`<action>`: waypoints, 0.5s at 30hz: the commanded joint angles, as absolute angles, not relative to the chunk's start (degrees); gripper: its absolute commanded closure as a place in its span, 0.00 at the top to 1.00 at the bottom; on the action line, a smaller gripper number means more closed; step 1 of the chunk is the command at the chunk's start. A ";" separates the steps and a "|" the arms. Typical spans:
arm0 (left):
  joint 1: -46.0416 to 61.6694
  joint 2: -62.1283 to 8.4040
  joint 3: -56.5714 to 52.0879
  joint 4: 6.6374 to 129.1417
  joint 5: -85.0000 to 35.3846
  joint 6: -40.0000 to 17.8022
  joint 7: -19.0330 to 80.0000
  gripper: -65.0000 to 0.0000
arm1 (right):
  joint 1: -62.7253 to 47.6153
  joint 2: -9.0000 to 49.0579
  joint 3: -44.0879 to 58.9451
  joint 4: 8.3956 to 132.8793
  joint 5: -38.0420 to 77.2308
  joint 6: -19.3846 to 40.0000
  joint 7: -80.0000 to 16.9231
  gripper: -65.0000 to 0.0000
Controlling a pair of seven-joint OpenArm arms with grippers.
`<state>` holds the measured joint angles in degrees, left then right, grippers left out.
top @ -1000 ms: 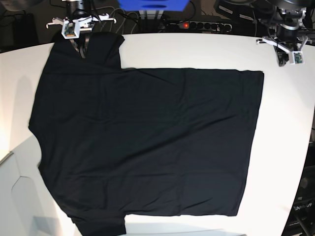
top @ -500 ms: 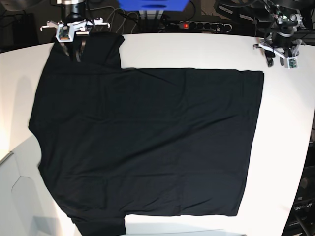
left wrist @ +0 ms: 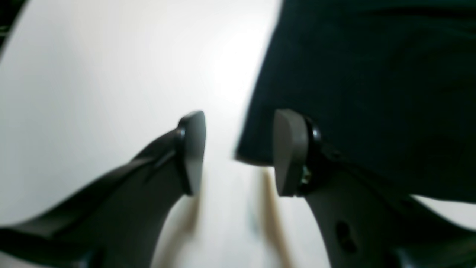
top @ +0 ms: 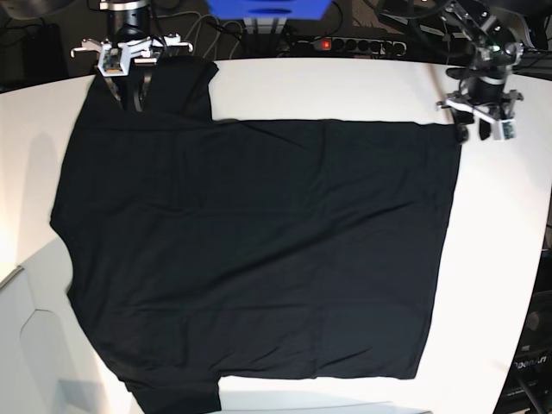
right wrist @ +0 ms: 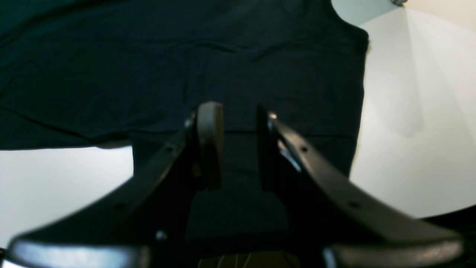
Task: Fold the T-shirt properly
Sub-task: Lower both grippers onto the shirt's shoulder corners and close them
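Note:
The black T-shirt [top: 259, 250] lies spread flat on the white table [top: 345, 86], plain side up, one sleeve at the back left and its hem toward the right. My left gripper [top: 473, 133] hovers at the hem's far right corner. In the left wrist view the left gripper [left wrist: 240, 152] is open, the corner of the T-shirt [left wrist: 372, 74] just past the gap and one finger [left wrist: 290, 152] over cloth. My right gripper [top: 134, 90] stands over the back-left sleeve. In the right wrist view the right gripper [right wrist: 238, 143] is open above the T-shirt [right wrist: 148, 67], nothing pinched.
A power strip [top: 345, 43] with a red light and a blue box [top: 267, 9] sit behind the table's far edge. A white panel [top: 26, 345] stands at the front left corner. Bare table shows right of the hem [top: 500, 259].
The left arm has come down from the back right to the hem corner. Both grippers have opened. The right arm has stayed over the sleeve.

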<state>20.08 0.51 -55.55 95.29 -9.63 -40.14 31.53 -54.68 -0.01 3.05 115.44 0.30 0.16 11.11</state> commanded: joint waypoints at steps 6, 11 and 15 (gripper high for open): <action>18.95 -0.13 -54.81 93.32 -10.15 -40.00 30.46 0.45 | -55.52 0.13 3.12 116.26 0.31 0.13 12.70 0.26; 18.95 -0.66 -54.81 92.18 -10.15 -40.00 30.37 0.60 | -55.69 0.22 3.12 116.26 0.31 0.13 12.70 0.26; 18.42 -1.36 -54.73 90.24 -10.15 -40.00 30.37 0.71 | -55.60 0.22 3.12 116.26 0.31 0.13 12.70 0.26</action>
